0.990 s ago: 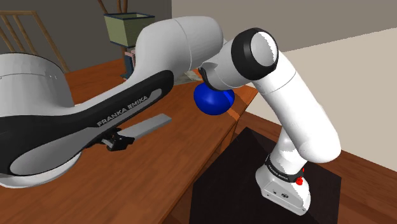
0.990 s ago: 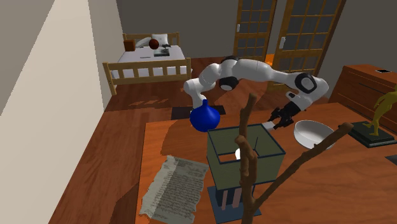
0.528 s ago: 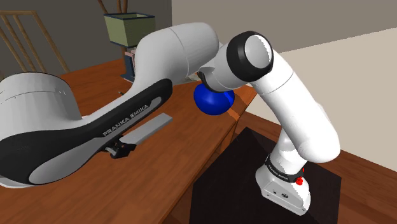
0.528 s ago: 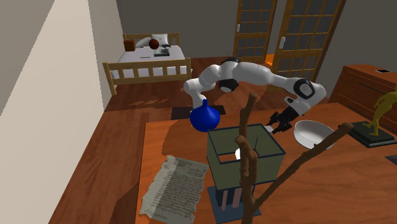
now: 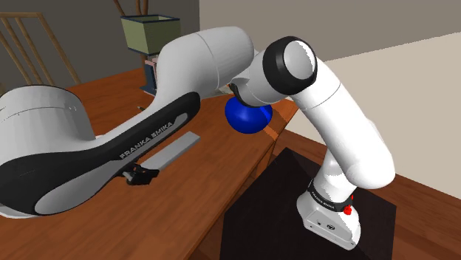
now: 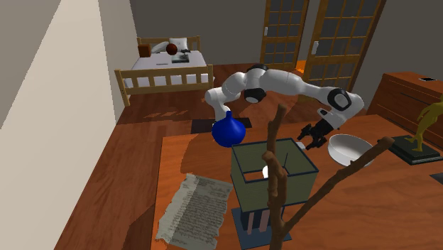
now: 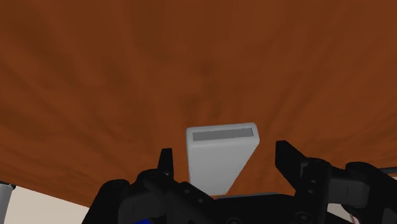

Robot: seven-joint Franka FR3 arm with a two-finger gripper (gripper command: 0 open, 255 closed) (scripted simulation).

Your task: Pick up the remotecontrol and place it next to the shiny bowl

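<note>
The grey remote [image 5: 171,148] lies flat on the wooden worktop [image 5: 185,214], its near end between the fingers [image 7: 289,159] of the gripper [image 5: 140,175], which stand wide apart and touch neither side of it, so nothing is held. In the second exterior view the gripper hovers just beside the pale bowl [image 6: 349,150], to its left, so the remote looks to be close to its goal already. The likeliest slip from here is a fingertip catching the remote's end as the hand rises or turns, dragging it askew or away from the bowl. A wide swing of the arm [image 5: 222,59] could also clip the blue vase [image 5: 247,117], which stands near the worktop's far edge. By count: one remote, one bowl, one vase, one gripper with two fingers
</note>
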